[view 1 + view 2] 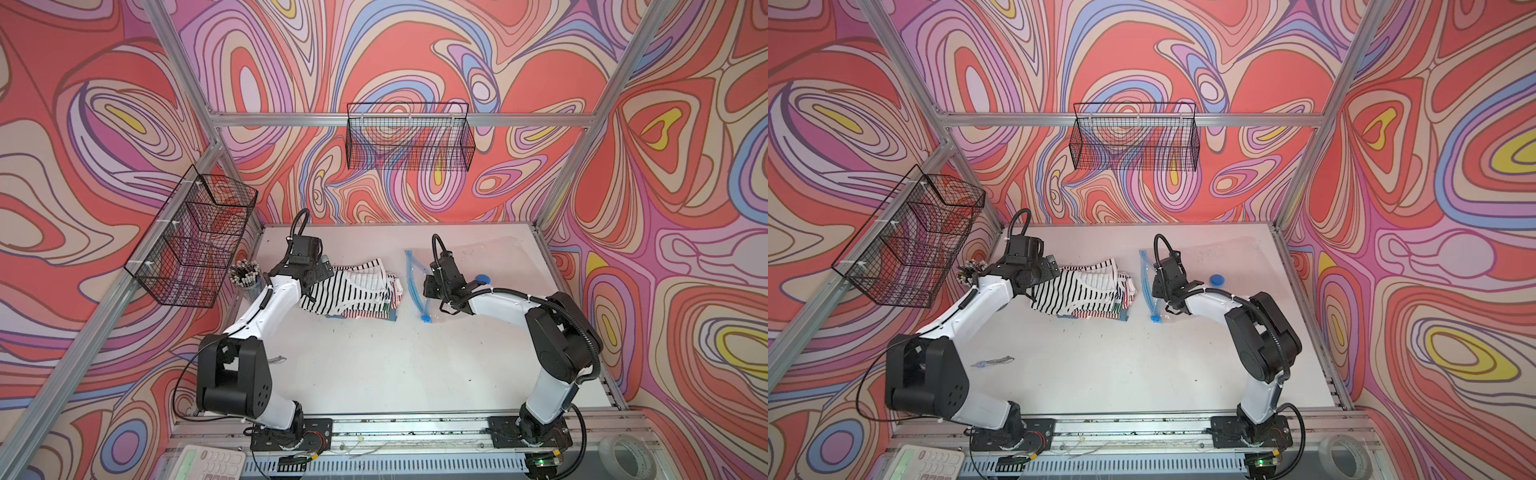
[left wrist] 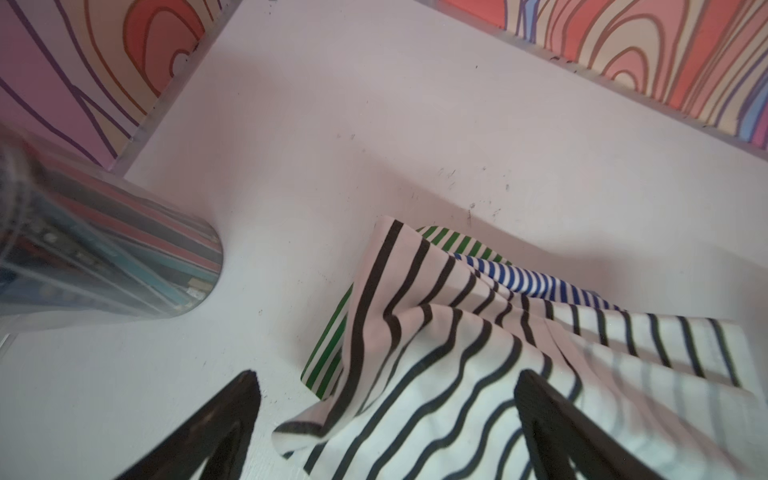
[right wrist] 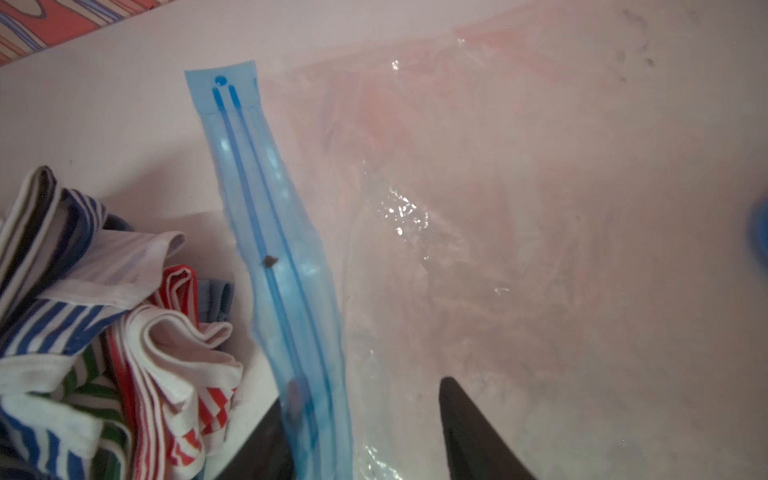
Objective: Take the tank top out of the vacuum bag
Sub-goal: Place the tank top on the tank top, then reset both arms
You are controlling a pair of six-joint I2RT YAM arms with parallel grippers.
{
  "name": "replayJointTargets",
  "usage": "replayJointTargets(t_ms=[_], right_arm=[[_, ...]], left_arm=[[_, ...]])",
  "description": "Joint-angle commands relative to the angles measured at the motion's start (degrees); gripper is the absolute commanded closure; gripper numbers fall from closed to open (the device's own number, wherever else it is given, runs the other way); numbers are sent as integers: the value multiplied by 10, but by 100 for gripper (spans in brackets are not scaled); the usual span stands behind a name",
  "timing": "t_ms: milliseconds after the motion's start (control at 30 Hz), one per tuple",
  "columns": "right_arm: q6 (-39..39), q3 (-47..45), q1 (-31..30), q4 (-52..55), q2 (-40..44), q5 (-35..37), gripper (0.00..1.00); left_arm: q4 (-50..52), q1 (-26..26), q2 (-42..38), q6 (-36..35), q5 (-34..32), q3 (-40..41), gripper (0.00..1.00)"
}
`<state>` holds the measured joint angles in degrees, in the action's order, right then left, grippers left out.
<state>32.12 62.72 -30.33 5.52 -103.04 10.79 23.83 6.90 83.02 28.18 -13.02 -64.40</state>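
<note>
A white tank top with black stripes lies outside the bag, draped on a pile of folded striped garments. My left gripper hangs open just over its rumpled edge, one finger over the cloth and one over bare table. The clear vacuum bag lies flat to the right, its blue valve cap showing. Its light-blue zip strip faces the pile, with the slider at the near end. My right gripper stands open there, the strip lying across one finger.
A clear cup of pencils stands at the table's left edge beside the left arm. Wire baskets hang on the left wall and the back wall. A tape roll and a calculator sit at the front rail.
</note>
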Motion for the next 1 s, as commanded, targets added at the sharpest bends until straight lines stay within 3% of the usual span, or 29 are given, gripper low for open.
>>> replayJointTargets(t_ms=[0, 67, 200, 333, 567, 733, 800, 967], right_arm=[[-19, 27, 4, 18, 18, -8, 3], [-29, 40, 3, 28, 37, 2, 2], [-51, 55, 3, 41, 78, 36, 2], [-85, 21, 3, 2, 135, 99, 2], [-170, -66, 8, -93, 208, 227, 2], [-217, -146, 40, -209, 241, 243, 2], [-218, -175, 59, -245, 249, 238, 2], [-258, -258, 88, -363, 254, 252, 2]], left_arm=[[-48, 0, -59, -18, -1, 29, 0], [-82, 2, -88, -24, -10, 60, 0], [-241, 3, -146, -41, -43, 172, 0], [-378, 3, -149, -89, -69, 257, 0], [-490, 1, -109, -172, -104, 306, 0], [-562, -5, -67, -187, -88, 342, 0], [-541, -5, -71, -189, -79, 334, 0], [-598, -6, -63, -238, -102, 343, 0]])
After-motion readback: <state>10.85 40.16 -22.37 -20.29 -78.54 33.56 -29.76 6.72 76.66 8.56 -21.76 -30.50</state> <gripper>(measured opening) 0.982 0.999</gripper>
